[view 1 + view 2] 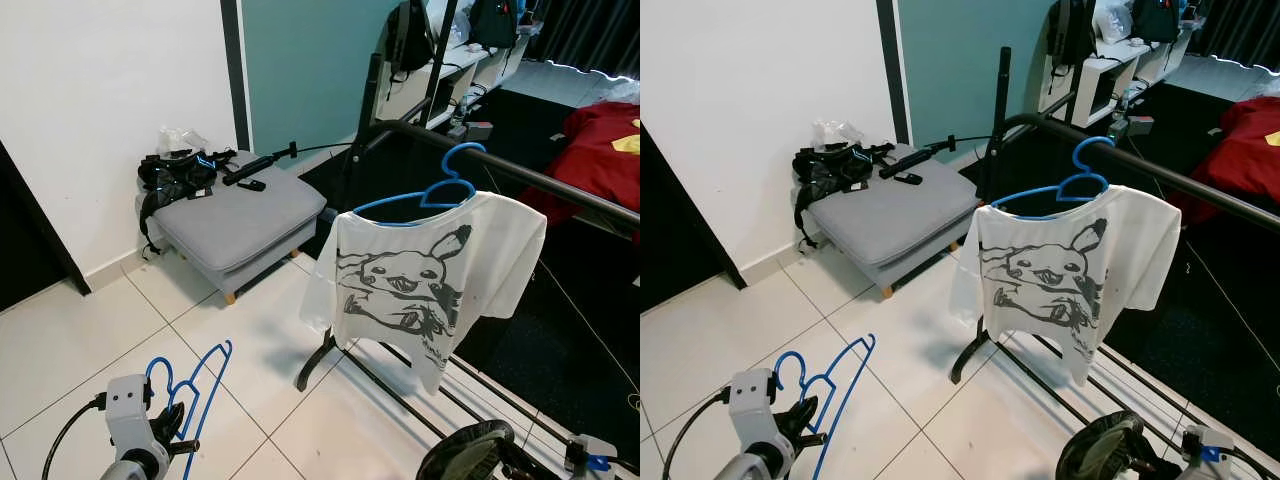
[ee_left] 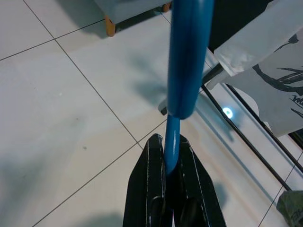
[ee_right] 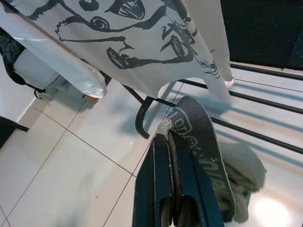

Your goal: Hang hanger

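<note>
Gripping blue hanger (image 1: 195, 385): left tool (image 2: 171, 156) low, clenched | right tool (image 3: 173, 137) low, clamping grey waistband (image 3: 196, 137)

Bright, even indoor light, soft floor shadows, glare spots in sharp wrist views.

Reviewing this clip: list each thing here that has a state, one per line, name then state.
Left pincer: shut on the blue hanger, held low over the tiled floor.
Right pincer: shut on a dark garment.
White T-shirt: hung on a second blue hanger, hooked over the rack rail.
Grey stool: upright, black bag on it.
</note>
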Robot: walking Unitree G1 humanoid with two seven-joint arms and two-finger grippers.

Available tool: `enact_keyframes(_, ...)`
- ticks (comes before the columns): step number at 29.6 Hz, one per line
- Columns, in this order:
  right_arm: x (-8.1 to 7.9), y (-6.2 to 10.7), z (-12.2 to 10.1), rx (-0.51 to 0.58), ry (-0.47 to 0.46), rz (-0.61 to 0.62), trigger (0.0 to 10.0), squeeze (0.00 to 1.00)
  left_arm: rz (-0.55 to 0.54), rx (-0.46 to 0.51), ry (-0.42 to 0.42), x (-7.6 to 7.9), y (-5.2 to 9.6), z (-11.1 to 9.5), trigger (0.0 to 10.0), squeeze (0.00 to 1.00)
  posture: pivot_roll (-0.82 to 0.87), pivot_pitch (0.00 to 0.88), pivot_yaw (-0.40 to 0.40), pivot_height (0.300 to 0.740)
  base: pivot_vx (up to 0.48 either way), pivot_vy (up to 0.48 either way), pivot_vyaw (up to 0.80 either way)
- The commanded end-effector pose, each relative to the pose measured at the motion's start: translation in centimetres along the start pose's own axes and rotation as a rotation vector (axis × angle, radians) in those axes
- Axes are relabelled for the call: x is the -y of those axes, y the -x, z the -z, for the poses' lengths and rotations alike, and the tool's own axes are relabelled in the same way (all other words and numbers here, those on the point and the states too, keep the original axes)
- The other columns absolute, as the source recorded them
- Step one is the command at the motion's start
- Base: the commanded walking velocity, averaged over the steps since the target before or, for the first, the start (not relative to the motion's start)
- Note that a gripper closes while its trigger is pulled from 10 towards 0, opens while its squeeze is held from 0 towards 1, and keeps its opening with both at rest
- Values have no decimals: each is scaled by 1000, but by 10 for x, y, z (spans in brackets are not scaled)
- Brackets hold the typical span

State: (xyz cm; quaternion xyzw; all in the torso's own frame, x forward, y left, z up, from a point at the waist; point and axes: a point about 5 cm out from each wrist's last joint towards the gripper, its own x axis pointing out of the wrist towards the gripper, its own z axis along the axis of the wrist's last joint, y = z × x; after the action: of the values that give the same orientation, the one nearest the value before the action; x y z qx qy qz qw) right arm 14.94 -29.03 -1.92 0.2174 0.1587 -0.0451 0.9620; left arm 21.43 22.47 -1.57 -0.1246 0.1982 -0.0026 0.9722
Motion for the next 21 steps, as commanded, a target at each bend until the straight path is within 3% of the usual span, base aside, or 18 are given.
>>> enact_keyframes(1, 0, 1, 2, -3, -19, 10, 10000, 0, 0, -16, 2, 2, 1, 4, 10000, 0, 35, 81, -41, 740, 0, 0, 0)
enact_keyframes(21, -1, 0, 2, -3, -24, 9, 10000, 0, 2, -21, 1, 1, 0, 3, 10000, 0, 36, 79, -36, 740, 0, 0, 0)
